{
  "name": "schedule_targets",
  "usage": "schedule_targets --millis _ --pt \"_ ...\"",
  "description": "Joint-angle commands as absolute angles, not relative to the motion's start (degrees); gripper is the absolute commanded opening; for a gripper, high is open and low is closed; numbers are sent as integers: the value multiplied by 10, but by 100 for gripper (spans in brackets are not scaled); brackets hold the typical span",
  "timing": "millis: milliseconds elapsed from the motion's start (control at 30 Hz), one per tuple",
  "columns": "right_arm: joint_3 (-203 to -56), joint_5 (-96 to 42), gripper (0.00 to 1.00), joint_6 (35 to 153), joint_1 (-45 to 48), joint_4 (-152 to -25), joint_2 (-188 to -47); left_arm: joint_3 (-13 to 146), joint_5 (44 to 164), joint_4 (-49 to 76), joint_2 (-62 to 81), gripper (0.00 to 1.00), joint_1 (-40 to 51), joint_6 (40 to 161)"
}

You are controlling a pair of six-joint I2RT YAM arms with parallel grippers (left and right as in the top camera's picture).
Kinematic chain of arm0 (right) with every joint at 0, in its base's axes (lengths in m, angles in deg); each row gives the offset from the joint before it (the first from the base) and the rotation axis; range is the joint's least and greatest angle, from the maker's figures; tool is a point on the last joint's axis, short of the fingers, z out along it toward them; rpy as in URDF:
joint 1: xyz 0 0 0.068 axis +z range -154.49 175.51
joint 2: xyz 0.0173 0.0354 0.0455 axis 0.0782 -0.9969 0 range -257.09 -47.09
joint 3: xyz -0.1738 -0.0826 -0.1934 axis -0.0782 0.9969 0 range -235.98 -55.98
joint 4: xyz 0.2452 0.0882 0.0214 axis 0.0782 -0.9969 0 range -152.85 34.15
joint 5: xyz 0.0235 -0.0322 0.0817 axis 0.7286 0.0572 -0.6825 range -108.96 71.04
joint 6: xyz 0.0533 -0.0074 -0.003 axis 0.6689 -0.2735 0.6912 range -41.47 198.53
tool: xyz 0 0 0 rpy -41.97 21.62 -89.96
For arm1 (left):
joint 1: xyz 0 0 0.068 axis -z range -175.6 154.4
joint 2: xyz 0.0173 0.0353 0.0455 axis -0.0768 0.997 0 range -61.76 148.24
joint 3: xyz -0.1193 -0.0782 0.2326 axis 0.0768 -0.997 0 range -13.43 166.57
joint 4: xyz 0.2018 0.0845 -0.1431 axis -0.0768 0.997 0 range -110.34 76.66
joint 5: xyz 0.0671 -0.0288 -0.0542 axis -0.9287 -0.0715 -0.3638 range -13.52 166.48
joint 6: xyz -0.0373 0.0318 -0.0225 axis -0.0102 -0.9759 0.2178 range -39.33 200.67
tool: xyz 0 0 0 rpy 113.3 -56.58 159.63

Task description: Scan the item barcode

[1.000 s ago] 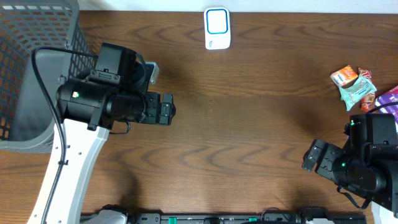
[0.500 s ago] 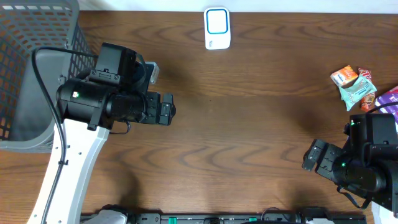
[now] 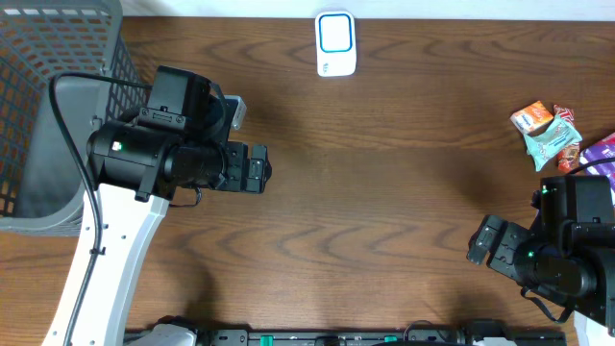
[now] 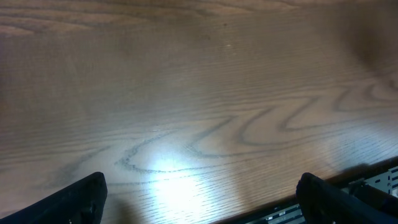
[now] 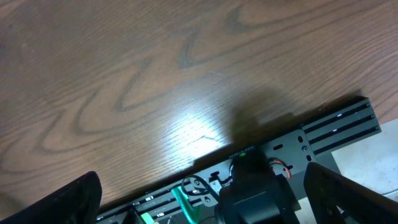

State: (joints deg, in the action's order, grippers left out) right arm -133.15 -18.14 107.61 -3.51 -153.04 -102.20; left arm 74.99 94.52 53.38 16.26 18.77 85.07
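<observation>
Small snack packets, orange, teal and red, lie in a heap at the table's right edge; no barcode shows on them. A white scanner with a blue-ringed window lies flat at the back centre. My left gripper hovers over the left half of the table, open, far from both; its wrist view shows only bare wood between the left gripper fingers. My right gripper is open near the front right, below the packets. Wood and the table's front rail fill the gap of the right gripper.
A grey mesh basket fills the back left corner, beside my left arm. A black mounting rail with the arm bases runs along the front edge. A purple packet shows at the right border.
</observation>
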Motion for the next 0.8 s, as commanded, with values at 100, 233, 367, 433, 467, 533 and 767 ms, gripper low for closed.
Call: schedule_targets --millis 100,233,367,433,467,533,767 --pt "-1330 -183 99 1060 -32 -1531 -1022 748 943 536 165 98 188 843" --pt "-1330 -184 99 1038 -32 -1530 -1017 748 943 536 165 98 188 843" --pt "-1330 -176 99 1036 -32 -1518 -997 748 943 536 165 98 188 843" --pt "-1328 -176 99 1029 -32 -1503 -981 748 944 536 165 98 188 843" --pt "-1327 -176 99 1021 -32 -1495 -972 748 943 536 165 98 188 843" --pt "-1321 -176 99 1007 -28 -1477 -954 748 943 536 165 98 188 843" --pt "-1261 -176 99 977 11 -1388 -873 748 943 536 165 98 188 843"
